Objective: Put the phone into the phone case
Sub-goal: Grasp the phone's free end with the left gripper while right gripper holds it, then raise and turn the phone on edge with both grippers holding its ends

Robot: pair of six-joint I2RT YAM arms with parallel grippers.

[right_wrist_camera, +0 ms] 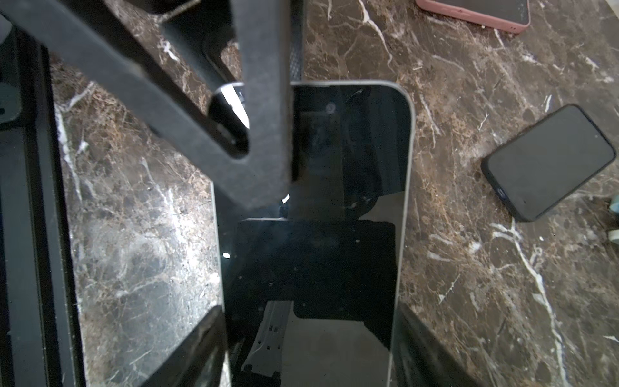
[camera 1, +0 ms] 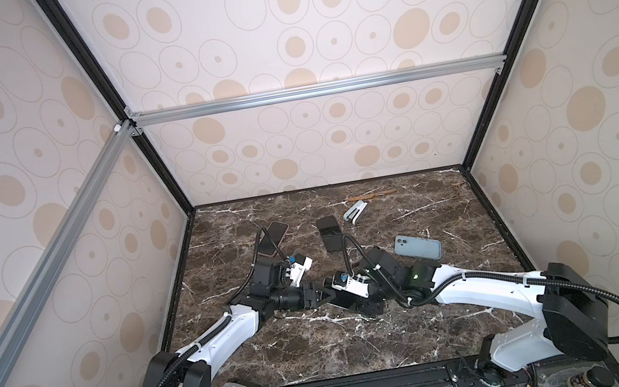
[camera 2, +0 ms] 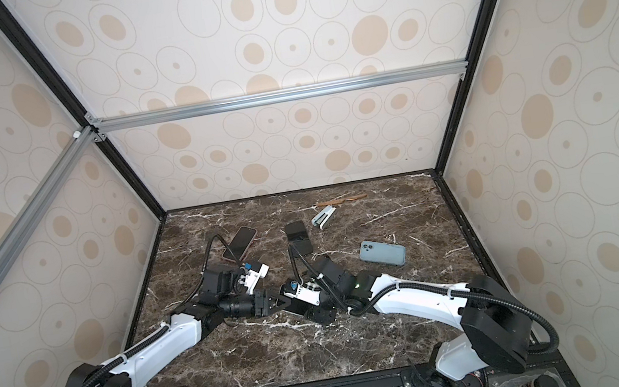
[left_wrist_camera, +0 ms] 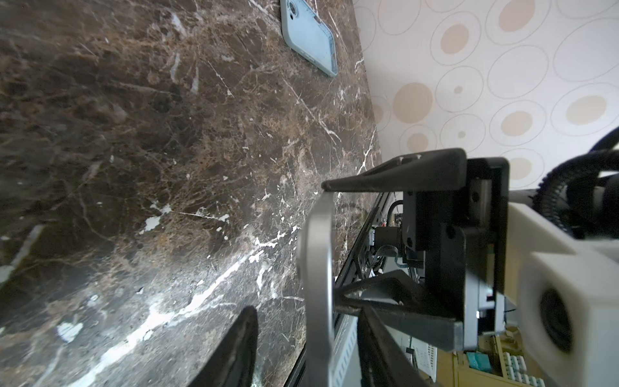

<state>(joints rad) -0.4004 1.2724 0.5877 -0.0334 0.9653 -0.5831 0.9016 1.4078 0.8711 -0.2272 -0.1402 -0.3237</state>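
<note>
A silver-edged phone (right_wrist_camera: 315,201) with a black screen hangs above the marble, and my right gripper (right_wrist_camera: 311,335) is shut on its two long edges. My left gripper (left_wrist_camera: 306,345) straddles the phone's far end, seen edge-on as the phone (left_wrist_camera: 318,268). One of its fingers (right_wrist_camera: 264,134) lies over the screen, the other finger (left_wrist_camera: 234,351) stands apart from the back, so it is open. Both top views show the left gripper (camera 1: 322,295) (camera 2: 274,303) meeting the right gripper (camera 1: 342,302) (camera 2: 296,309) at mid-table. The light-blue phone case (camera 1: 418,248) (camera 2: 383,255) (left_wrist_camera: 310,37) lies flat to the right.
A pink-cased phone (camera 1: 273,238) (camera 2: 240,242) (right_wrist_camera: 475,11) and a black phone (camera 1: 331,233) (camera 2: 299,237) (right_wrist_camera: 549,160) lie behind the grippers. A white stapler (camera 1: 356,212) (camera 2: 324,216) and a wooden stick (camera 1: 371,195) (camera 2: 340,199) lie near the back wall.
</note>
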